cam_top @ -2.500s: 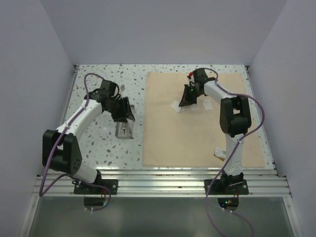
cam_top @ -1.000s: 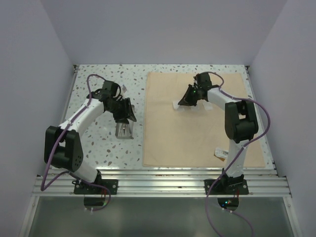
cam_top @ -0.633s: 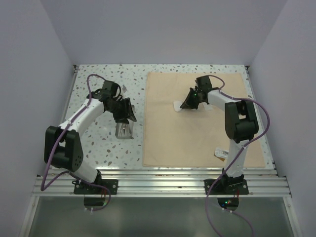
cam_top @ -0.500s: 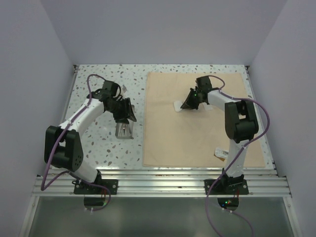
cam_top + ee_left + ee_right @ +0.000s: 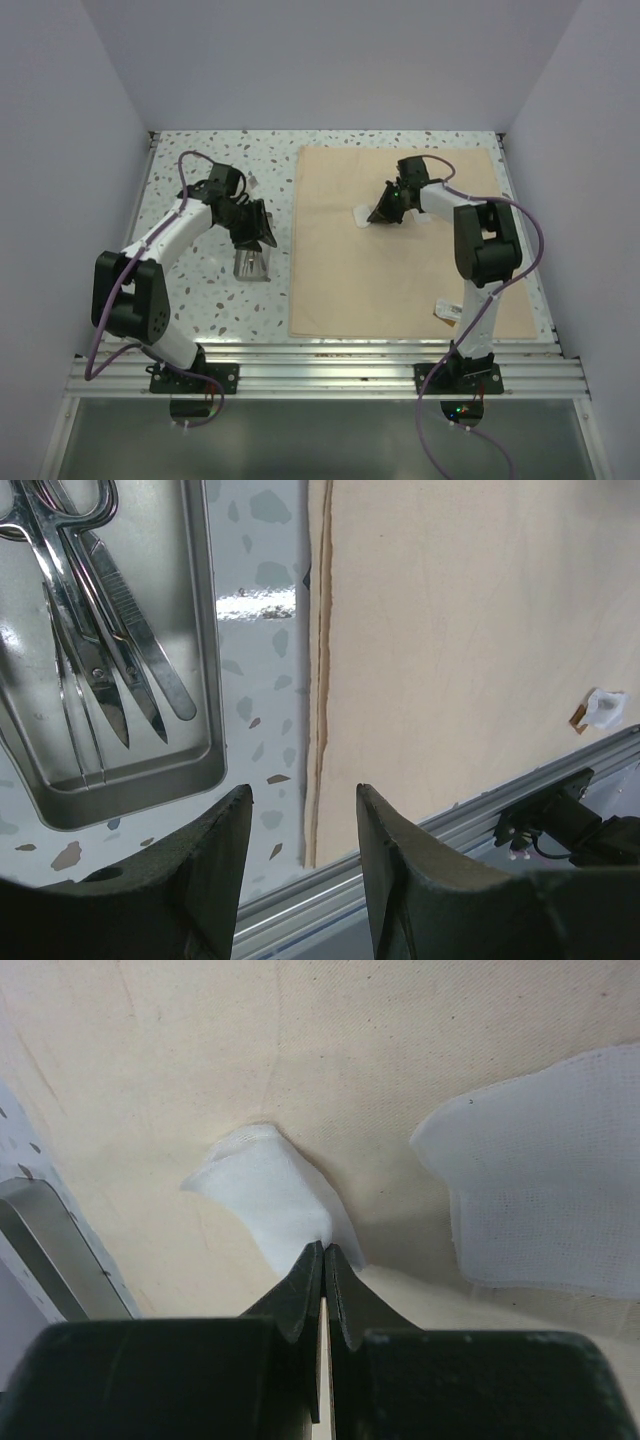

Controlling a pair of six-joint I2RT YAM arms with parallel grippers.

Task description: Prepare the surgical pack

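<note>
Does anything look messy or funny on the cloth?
One gauze square is bunched up, pinched in the shut right gripper, while the other gauze square lies flat beside it on the tan cloth.

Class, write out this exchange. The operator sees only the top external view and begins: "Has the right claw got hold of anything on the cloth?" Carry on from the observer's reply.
Observer: Yes. The right claw is shut on the corner of one gauze square on the tan cloth.
Operator: Any other gauze nearby?
Observer: A second gauze square lies flat beside it, apart from the claw.
Operator: What's in the metal tray?
Observer: It holds scissors and forceps, lying across one another.
</note>
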